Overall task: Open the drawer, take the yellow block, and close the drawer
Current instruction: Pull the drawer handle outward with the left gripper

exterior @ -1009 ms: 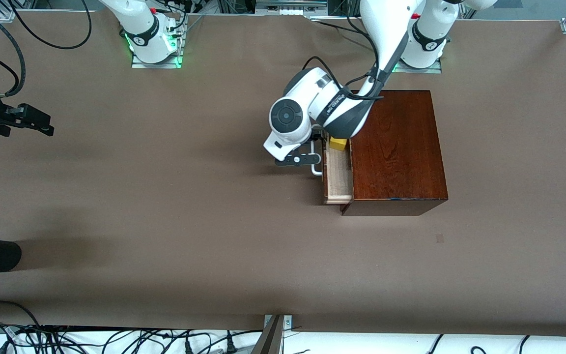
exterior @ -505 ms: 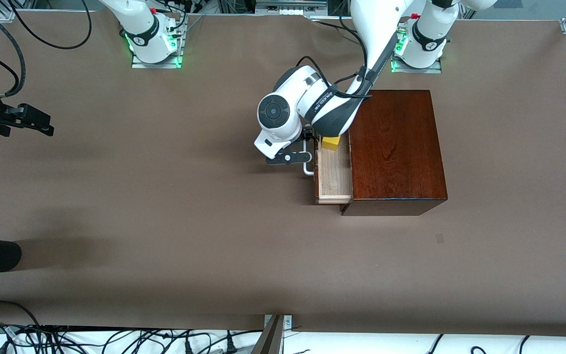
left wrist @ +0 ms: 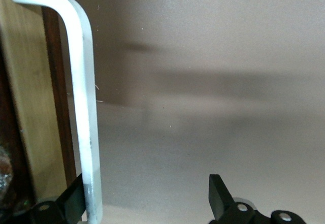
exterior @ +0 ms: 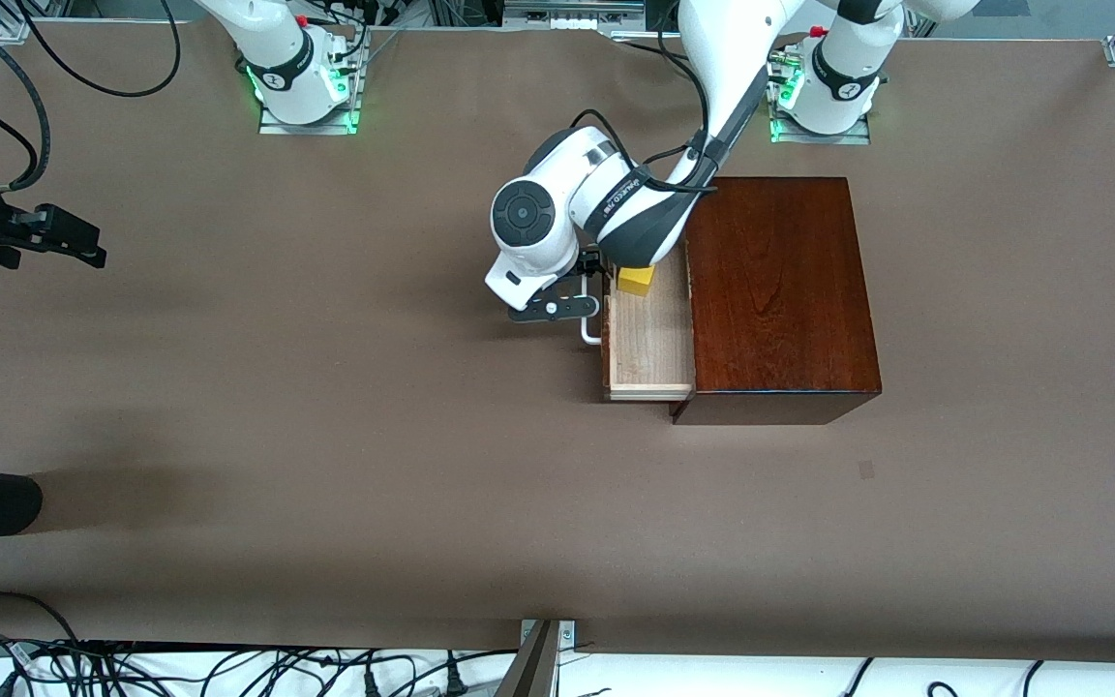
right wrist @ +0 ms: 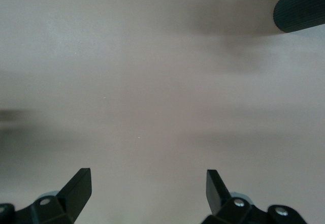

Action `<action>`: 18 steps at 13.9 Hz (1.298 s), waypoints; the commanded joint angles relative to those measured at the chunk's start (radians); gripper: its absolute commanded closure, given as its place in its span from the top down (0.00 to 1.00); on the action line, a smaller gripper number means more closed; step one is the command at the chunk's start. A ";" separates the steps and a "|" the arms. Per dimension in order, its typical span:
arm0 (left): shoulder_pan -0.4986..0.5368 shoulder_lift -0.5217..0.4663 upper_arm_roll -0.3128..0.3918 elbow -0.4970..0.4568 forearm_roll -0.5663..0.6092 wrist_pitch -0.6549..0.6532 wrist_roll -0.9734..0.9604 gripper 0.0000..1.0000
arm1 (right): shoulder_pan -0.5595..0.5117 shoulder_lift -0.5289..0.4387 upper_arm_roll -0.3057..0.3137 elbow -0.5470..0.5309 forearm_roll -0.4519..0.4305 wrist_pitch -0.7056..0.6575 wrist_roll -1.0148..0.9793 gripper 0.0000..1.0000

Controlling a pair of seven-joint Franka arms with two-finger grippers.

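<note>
Drawer (exterior: 652,341) stands part-way out of the wooden box (exterior: 780,290); yellow block (exterior: 636,279) sits inside. The left wrist view shows the left gripper (left wrist: 147,203) spread wide, one finger hooked against the white handle (left wrist: 81,97). Right gripper (right wrist: 147,193) waits, spread, empty.

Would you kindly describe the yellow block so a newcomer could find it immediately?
Find the dark wooden box near the left arm's base. Its pale drawer is pulled out toward the right arm's end. The yellow block sits in it, the only bright cube there.
</note>
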 commanded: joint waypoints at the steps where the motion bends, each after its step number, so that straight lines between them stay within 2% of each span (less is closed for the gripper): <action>1: -0.039 0.040 -0.022 0.057 -0.067 0.042 -0.066 1.00 | -0.013 -0.010 0.007 0.006 0.013 -0.008 -0.012 1.00; 18: -0.048 0.048 -0.033 0.066 -0.116 0.119 -0.072 1.00 | -0.013 -0.012 0.007 0.006 0.013 -0.010 -0.012 1.00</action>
